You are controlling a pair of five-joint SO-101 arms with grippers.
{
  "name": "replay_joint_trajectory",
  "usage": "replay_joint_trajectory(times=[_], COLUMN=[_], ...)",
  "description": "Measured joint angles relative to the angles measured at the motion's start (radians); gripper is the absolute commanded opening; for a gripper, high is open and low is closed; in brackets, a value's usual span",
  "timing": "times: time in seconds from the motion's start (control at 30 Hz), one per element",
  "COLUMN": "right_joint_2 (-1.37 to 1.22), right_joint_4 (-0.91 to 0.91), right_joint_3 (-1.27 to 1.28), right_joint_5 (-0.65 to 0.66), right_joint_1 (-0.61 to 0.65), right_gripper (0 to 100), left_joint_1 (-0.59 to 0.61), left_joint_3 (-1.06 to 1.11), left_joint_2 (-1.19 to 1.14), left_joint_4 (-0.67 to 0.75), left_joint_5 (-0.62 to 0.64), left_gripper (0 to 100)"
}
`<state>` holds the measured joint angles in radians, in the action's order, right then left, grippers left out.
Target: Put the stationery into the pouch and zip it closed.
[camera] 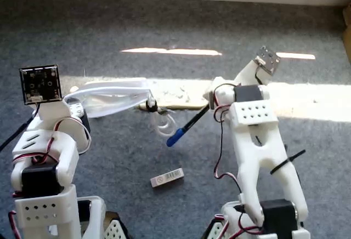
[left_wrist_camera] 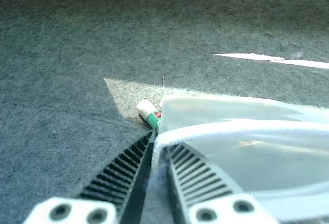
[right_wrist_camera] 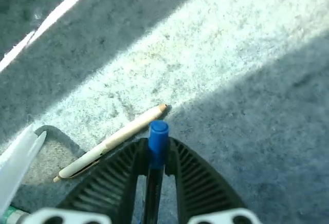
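Clear zip pouch [left_wrist_camera: 247, 152] — rim pinched by left gripper [left_wrist_camera: 157, 142] | blue-capped pen [right_wrist_camera: 158, 131] clamped between right gripper [right_wrist_camera: 157, 146] fingers | beige pen [right_wrist_camera: 110, 143] on carpet [right_wrist_camera: 231, 54] just beyond those fingertips

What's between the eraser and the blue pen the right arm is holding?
Nothing: the high view shows bare carpet between the eraser and the blue pen held in the right gripper.

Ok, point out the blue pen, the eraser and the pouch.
blue pen [camera: 176, 136]: high view, its blue end.
eraser [camera: 166, 177]: high view, middle of its top face.
pouch [left_wrist_camera: 231, 128]: left wrist view, its zipper edge.
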<state>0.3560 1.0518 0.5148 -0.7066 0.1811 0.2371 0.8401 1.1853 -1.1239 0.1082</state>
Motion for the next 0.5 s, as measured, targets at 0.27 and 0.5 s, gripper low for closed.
replay_joint_trajectory(times=[0.27,0.5], right_joint_2=[0.222,0.397], right_joint_4=[-0.11,-0.203], right_joint_3=[0.178,0.305], right_joint_5=[0.034,0.112], right_joint_1=[0.071,0.123], right_gripper=[0.5,0.5], left_joint_1=[-0.002,-0.002], left_joint_3=[0.0,0.0], left_joint_2=[0.0,0.0], left_joint_4=[0.0,0.0], left_joint_5=[0.0,0.0], left_gripper=[1,1])
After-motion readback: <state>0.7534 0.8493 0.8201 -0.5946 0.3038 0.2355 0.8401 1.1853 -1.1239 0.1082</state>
